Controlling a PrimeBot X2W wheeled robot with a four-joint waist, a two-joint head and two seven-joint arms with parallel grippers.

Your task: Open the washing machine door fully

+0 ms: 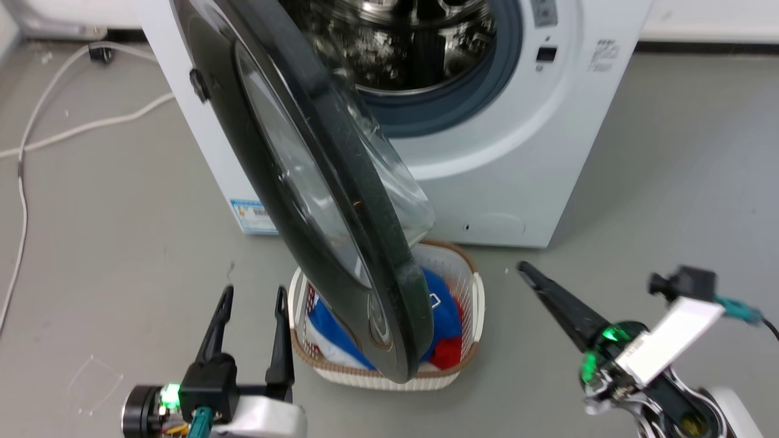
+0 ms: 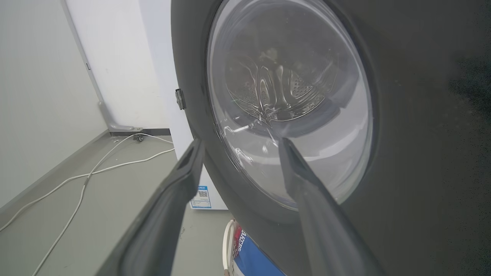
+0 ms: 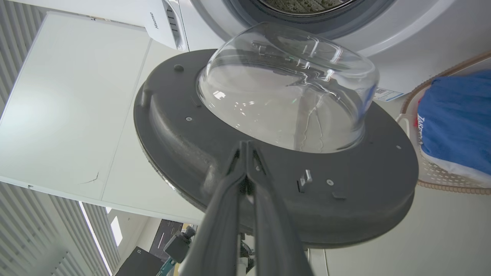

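Left hand (image 1: 254, 292) spread near washing machine door (image 1: 307, 182); door hides basket (image 1: 478, 292) middle.

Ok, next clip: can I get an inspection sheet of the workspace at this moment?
Surface: grey floor, with the washing machine standing on it.
Job's things: washing machine door swung partway out, drum exposed; its lower edge hangs over the basket.
Clutter: white laundry basket holding blue, red and white clothes, in front of the machine.
Grippers: left gripper open, beside the basket, facing the door's outer face; right gripper shut on nothing, pointing at the door's inner side.
Cables: white cable trailing over the floor left of the machine.
Surroundings: white wall.
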